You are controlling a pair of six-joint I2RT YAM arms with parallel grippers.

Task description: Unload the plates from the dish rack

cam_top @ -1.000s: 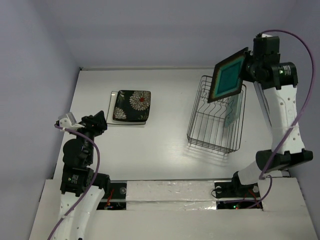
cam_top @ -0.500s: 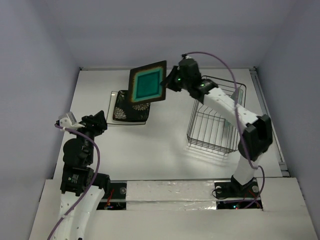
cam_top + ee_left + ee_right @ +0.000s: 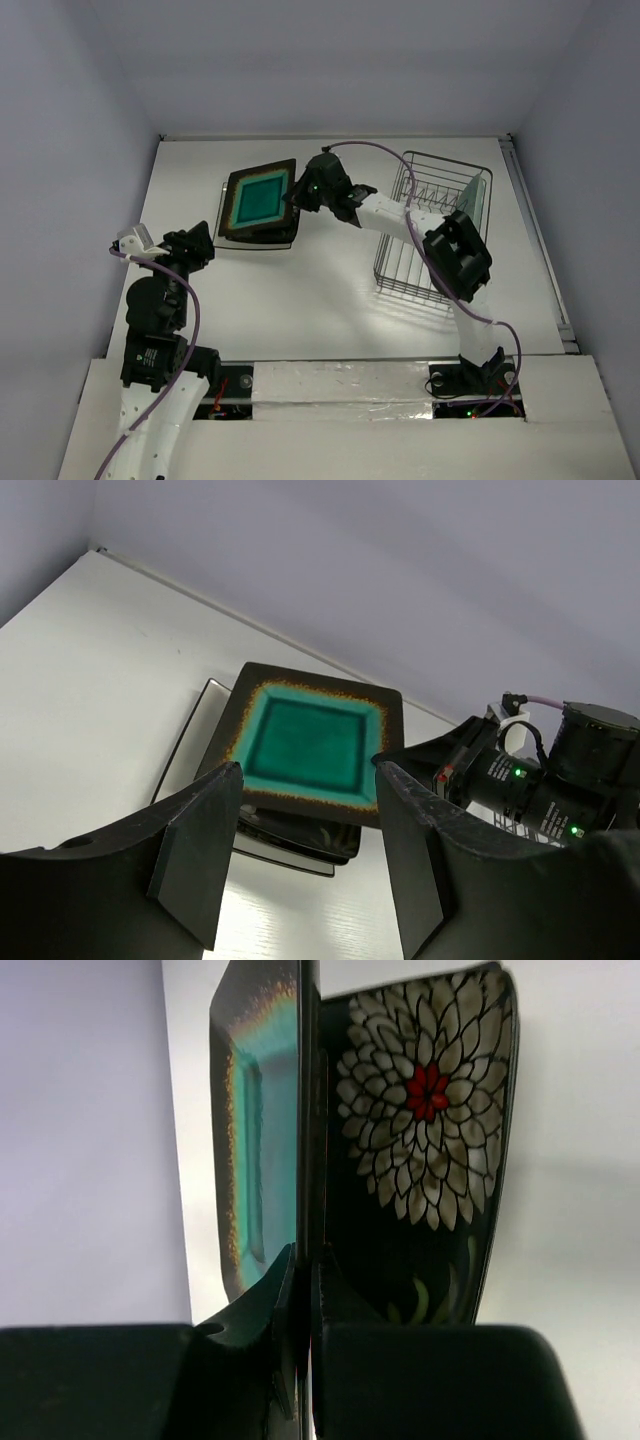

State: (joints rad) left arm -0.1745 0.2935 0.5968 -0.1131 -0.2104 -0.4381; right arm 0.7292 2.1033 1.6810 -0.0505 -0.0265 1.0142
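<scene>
My right gripper (image 3: 298,196) is shut on the right rim of the teal plate with the dark brown rim (image 3: 258,200). It holds the plate tilted, just over the black flowered plate (image 3: 425,1130), which lies on the white plate (image 3: 195,742) at the back left. The right wrist view shows the teal plate (image 3: 250,1130) edge-on between the closed fingers (image 3: 305,1260). The wire dish rack (image 3: 420,262) stands at the right with the pale green plate (image 3: 471,205) upright in it. My left gripper (image 3: 200,243) is open and empty, near the left edge and facing the stack (image 3: 310,745).
My right arm stretches from the base at the near right across the rack's left side to the stack. The back wall and side walls close the table. Bare table lies between the stack and the rack.
My right gripper has carried the teal plate from above the rack leftward and down, bringing it, still tilted, over the flowered plate. The left arm has not moved.
</scene>
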